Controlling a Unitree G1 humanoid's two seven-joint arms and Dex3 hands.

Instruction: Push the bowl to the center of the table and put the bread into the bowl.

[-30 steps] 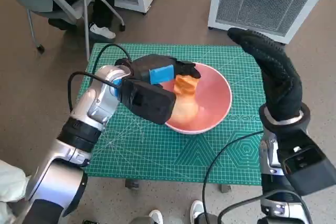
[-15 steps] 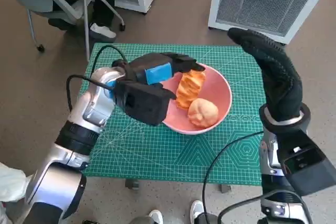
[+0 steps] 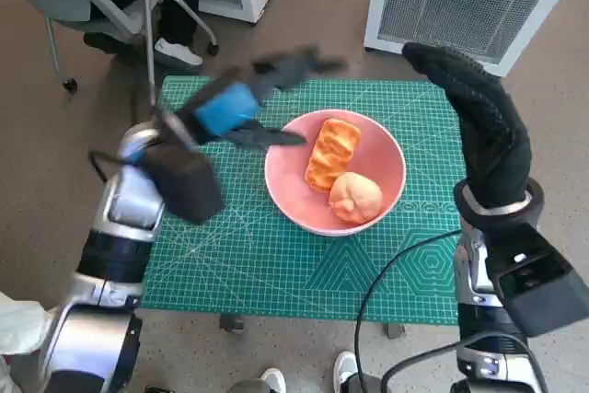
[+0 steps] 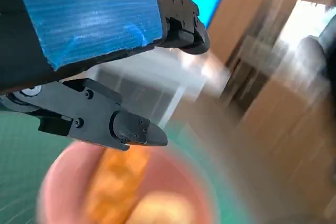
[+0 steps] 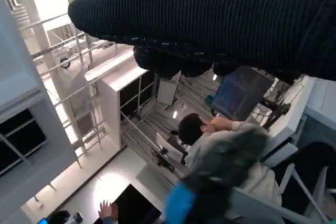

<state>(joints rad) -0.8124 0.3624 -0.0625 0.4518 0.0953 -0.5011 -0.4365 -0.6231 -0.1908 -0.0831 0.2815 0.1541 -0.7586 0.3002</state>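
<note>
Left hand point(image 3: 241, 103), blue tape on its back, is raised above the green mat point(image 3: 239, 255), blurred, fingers spread wide and holding nothing; left wrist view shows the same hand point(image 4: 100, 72) with black fingers point(image 4: 131, 129) apart and empty. Table under the mat shows only as feet at the near edge. Pink bowl point(image 3: 386, 186) sits on the mat just beside this hand on its right-arm side, not touching it; in the left wrist view the bowl point(image 4: 58, 182) lies blurred beyond the fingertips. Right hand point(image 3: 479, 121) in the black knitted glove stands upright off the bowl's right side, over the mat's edge, fingers straight and together, holding nothing; right wrist view shows the glove point(image 5: 210, 19) as a dark band. Inside the bowl, long ridged bread point(image 3: 331, 152) lies on the side nearer the left hand, and round bun point(image 3: 355, 197) touches it, nearer the robot. Person point(image 5: 210, 140) shows in the right wrist view.
</note>
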